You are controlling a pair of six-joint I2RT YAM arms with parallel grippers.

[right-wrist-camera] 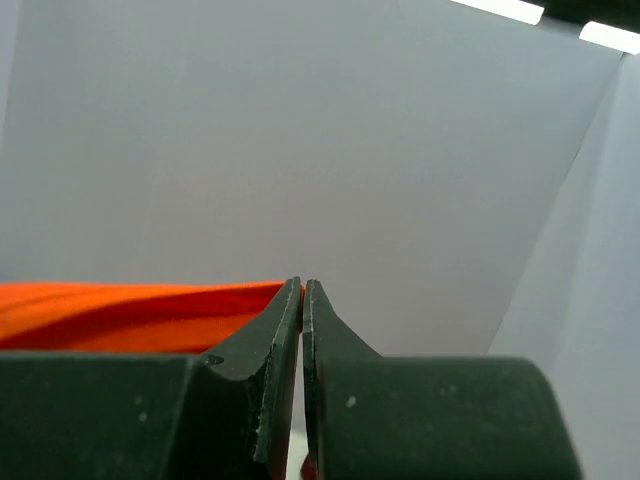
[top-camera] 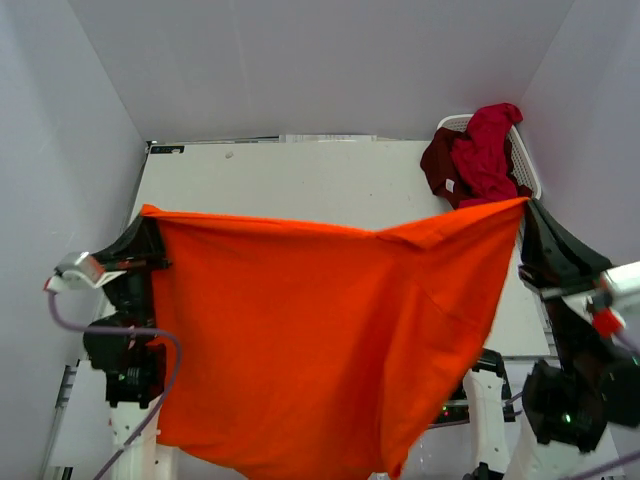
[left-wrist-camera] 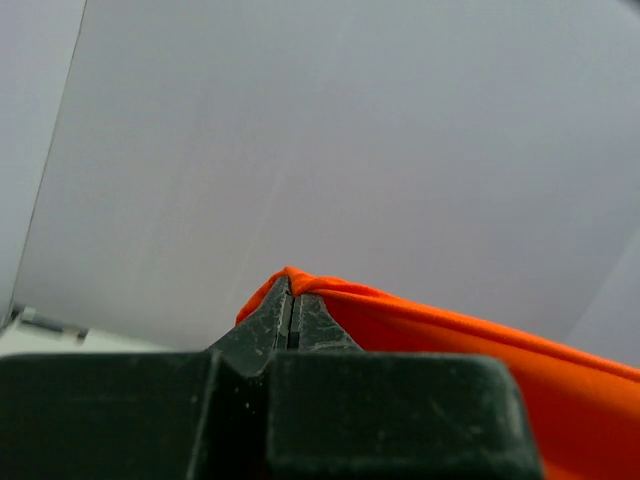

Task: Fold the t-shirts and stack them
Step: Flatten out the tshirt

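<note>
L pincer [top-camera: 150, 218] & R pincer [top-camera: 524, 208] each pinch a top corner of the orange t-shirt [top-camera: 320, 330], stretched btwn them above the counter [top-camera: 300, 180]. Crimson t-shirt [top-camera: 487, 150] & maroon t-shirt [top-camera: 438, 162] lie in basket [top-camera: 528, 170], far right.

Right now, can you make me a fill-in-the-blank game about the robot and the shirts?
1. The big shirt hanging spread between the two arms is coloured ____.
2. The left gripper and the right gripper each have their jaws ____ on one of its top corners.
3. The crimson shirt and the maroon shirt sit in the white basket at the far ____ corner of the table.
Missing words: orange; shut; right.
</note>
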